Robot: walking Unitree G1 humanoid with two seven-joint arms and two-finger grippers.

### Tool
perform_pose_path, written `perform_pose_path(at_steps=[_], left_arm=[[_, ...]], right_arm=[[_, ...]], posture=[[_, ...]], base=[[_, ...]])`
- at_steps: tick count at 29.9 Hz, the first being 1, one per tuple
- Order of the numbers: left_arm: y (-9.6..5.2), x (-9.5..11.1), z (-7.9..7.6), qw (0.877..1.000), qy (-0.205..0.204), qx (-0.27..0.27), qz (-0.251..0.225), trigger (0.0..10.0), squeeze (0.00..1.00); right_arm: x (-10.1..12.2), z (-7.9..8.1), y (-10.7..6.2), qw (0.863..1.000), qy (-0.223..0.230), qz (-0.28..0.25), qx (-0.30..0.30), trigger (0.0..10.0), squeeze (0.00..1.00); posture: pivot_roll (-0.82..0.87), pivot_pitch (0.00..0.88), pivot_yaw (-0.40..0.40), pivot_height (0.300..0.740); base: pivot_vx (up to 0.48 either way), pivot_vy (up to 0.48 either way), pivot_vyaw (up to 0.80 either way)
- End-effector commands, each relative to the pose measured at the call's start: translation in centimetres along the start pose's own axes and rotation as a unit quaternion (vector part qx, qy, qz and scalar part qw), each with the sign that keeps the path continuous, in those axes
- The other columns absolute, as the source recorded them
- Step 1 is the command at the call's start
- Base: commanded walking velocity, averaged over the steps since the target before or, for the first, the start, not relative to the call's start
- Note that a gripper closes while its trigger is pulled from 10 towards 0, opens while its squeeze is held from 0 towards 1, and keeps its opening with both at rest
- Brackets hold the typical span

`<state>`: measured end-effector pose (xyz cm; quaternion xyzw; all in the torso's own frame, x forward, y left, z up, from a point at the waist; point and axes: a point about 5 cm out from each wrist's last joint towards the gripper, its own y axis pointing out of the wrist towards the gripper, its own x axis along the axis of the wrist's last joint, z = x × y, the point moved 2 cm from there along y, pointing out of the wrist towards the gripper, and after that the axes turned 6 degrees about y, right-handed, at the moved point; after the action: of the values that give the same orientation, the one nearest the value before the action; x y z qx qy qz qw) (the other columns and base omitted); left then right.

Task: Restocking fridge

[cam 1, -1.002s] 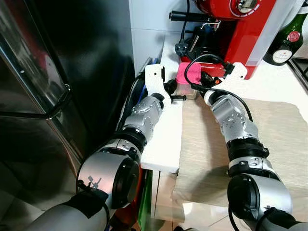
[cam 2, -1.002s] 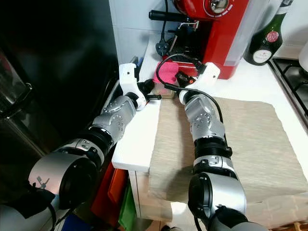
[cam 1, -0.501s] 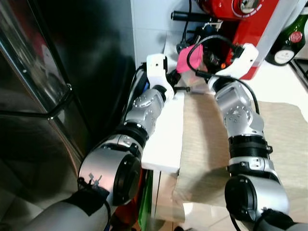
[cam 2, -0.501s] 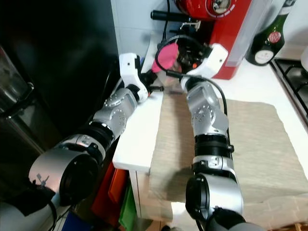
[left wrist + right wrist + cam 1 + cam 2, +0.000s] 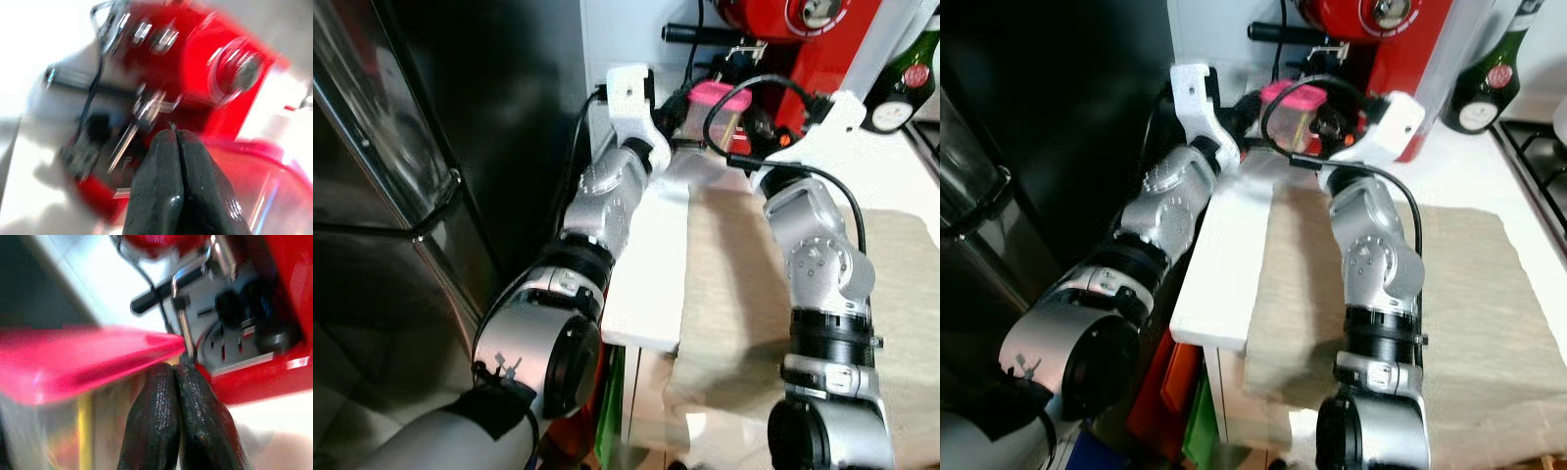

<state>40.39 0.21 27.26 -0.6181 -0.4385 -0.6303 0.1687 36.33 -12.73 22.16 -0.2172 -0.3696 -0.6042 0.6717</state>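
Dark, glossy metal fills the left of the scene: the fridge (image 5: 401, 176), with a curved handle seen on its door. To its right stands the white table (image 5: 651, 284), partly covered on the right by a beige cloth (image 5: 734, 294). At the far edge of the table a red coffee machine (image 5: 822, 44) is seen, and beside it on the right a dark green bottle (image 5: 899, 78) with a red seal.

Both silver arms are stretched forward toward the far end of the table. Between them a clear container (image 5: 1295, 116) with a pink lid is held up above the table surface, just in front of the coffee machine (its contents are blurred, though something yellowish can be made out inside). The left gripper (image 5: 177, 147) is pressed against the container's left side, its two black fingers closed tightly together with nothing between them. The right gripper (image 5: 175, 377) is set against the container's right side just under the lid's rim, its fingers likewise drawn fully together on nothing. The container is thus squeezed between the two closed grippers rather than clasped by either one. A black cable (image 5: 773, 88) is looped over the right wrist.
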Motion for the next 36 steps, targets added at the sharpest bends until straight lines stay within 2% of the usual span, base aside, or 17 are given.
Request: perform_pose_path(at_steps=[1, 6, 8, 10, 13, 23, 24, 25, 29, 31, 34, 36], left_arm=[[0.5, -0.1, -2.4, 0.999, -0.018, -0.036, -0.002, 10.0, 0.0], [0.1, 0.6, -2.9, 0.998, -0.041, -0.047, -0.017, 10.0, 0.0], [-0.2, 0.9, -3.8, 0.996, -0.05, -0.066, -0.022, 10.0, 0.0], [-0.2, 0.9, -3.8, 0.996, -0.05, -0.066, -0.022, 10.0, 0.0], [-0.5, 1.0, -4.5, 0.995, -0.054, -0.084, -0.017, 10.0, 0.0], [-0.6, 1.4, -5.2, 0.992, -0.07, -0.105, -0.008, 10.0, 0.0], [-0.7, 1.4, -5.3, 0.992, -0.071, -0.108, -0.006, 10.0, 0.0], [-1.0, 1.3, -5.5, 0.991, -0.075, -0.112, 0.005, 10.0, 0.0], [-1.5, 1.1, -5.3, 0.99, -0.075, -0.114, 0.023, 10.0, 0.0], [-2.8, 1.0, -4.4, 0.991, -0.055, -0.112, 0.046, 10.0, 0.0], [-4.2, 0.9, -3.5, 0.992, -0.039, -0.108, 0.06, 10.0, 0.0], [-4.5, 0.9, -3.3, 0.992, -0.03, -0.106, 0.06, 10.0, 0.0]], right_arm=[[-0.1, 2.0, -0.1, 0.999, 0.001, 0.007, 0.032, 10.0, 0.0], [0.1, 2.1, -0.6, 1.0, 0.005, -0.002, 0.026, 10.0, 0.0], [1.2, 2.7, -1.0, 0.999, 0.002, -0.021, 0.028, 10.0, 0.0], [1.2, 2.7, -1.0, 0.999, 0.002, -0.021, 0.028, 10.0, 0.0], [2.5, 3.3, -1.2, 0.999, -0.004, -0.04, 0.032, 10.0, 0.0], [4.4, 3.0, -1.8, 0.997, -0.015, -0.076, 0.016, 10.0, 0.0], [4.7, 2.8, -2.1, 0.997, -0.018, -0.08, 0.011, 10.0, 0.0], [5.2, 2.5, -3.1, 0.996, -0.025, -0.087, -0.002, 10.0, 0.0], [5.3, 2.1, -4.1, 0.996, -0.032, -0.084, -0.015, 10.0, 0.0], [4.4, 1.1, -5.3, 0.997, -0.04, -0.063, -0.037, 10.0, 0.0], [3.6, 0.4, -6.0, 0.997, -0.047, -0.044, -0.049, 10.0, 0.0], [3.5, 0.4, -6.1, 0.997, -0.048, -0.042, -0.05, 10.0, 0.0]], posture=[[-0.05, 0.0, -0.008, 0.74], [-0.07, 0.0, 0.013, 0.74], [-0.08, 0.0, 0.026, 0.74], [-0.08, 0.0, 0.026, 0.74], [-0.09, 0.0, 0.035, 0.74], [-0.11, 0.0, 0.072, 0.74], [-0.12, 0.0, 0.078, 0.74], [-0.13, 0.0, 0.084, 0.74], [-0.14, 0.0, 0.087, 0.74], [-0.14, 0.0, 0.093, 0.74], [-0.13, 0.0, 0.086, 0.74], [-0.13, 0.0, 0.086, 0.74]], base=[[0.0, 0.0, 0.0], [0.0, 0.0, 0.0], [0.0, 0.0, 0.0], [0.0, 0.0, 0.0], [0.0, 0.0, 0.0], [0.0, 0.0, 0.0], [0.0, 0.0, 0.0], [0.0, 0.0, 0.0], [0.0, 0.0, 0.0], [0.0, 0.0, 0.0], [0.0, 0.0, 0.0], [0.0, 0.0, 0.0]])
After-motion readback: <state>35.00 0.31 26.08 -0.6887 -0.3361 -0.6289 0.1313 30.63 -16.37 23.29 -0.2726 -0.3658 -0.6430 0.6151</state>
